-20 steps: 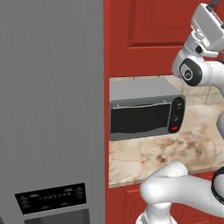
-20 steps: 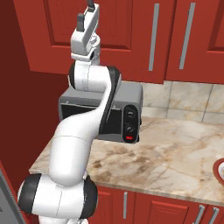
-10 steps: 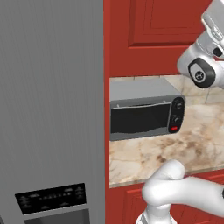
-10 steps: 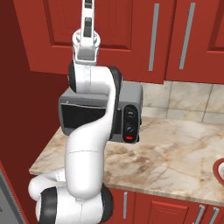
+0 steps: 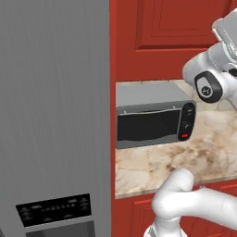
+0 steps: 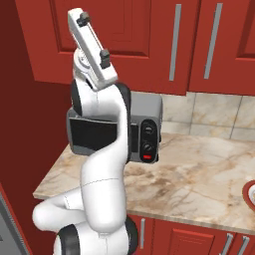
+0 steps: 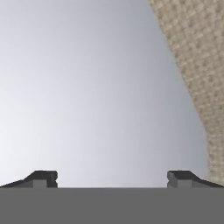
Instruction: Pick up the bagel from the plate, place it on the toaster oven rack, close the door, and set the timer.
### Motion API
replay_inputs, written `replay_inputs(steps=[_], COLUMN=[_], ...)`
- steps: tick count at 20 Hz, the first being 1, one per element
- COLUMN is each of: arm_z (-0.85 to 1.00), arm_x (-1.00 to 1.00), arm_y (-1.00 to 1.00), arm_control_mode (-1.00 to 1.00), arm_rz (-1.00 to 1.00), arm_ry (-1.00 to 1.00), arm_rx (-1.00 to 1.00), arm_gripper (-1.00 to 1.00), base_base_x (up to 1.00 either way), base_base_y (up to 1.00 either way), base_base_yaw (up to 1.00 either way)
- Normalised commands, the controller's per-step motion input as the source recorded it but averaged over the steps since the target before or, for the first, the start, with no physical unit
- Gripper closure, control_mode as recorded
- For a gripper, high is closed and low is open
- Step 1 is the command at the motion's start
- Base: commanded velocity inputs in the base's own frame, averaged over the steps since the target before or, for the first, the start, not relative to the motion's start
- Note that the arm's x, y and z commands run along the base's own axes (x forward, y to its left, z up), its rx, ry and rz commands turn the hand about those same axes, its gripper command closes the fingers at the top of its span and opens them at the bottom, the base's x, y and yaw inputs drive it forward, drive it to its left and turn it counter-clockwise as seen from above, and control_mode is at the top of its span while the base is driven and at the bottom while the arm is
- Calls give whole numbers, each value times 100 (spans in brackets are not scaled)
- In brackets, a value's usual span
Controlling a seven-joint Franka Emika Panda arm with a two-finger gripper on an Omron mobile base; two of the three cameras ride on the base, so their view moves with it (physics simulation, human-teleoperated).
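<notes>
My pincer [image 7: 112,177] is spread wide and empty, its 2 dark tips facing a smooth pale grey surface with coarse beige weave at one side. It is raised high by the red cabinets [image 6: 149,40], above the grey toaster oven [image 6: 149,117]. The dark glass door [image 5: 147,126] looks shut; the bagel I cannot see, though a red-rimmed plate [image 6: 247,191] peeks in far along the marbled counter [image 6: 199,174], away from the oven.
</notes>
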Motion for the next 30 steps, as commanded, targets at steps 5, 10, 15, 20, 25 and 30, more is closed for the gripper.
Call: replay_inputs(steps=[5, 10, 15, 20, 25, 30], arm_z=[-35, -36, -39, -38, -44, -69], arm_x=[0, 12, 3, 8, 9, 0], arm_y=[11, 33, 20, 25, 15, -7], arm_control_mode=[-100, -100, -100, -100, -100, -100], arm_rz=[32, 3, -28, -47, -48, -42], arm_ry=[-100, -100, -97, -80, -76, -66], arm_rx=[-54, -76, -94, -96, -90, -84], arm_gripper=[-100, -100, -100, -100, -100, -100], base_base_x=[0, 0, 0, 0, 0, 0], base_base_y=[0, 0, 0, 0, 0, 0], base_base_yaw=[0, 0, 0, 0, 0, 0])
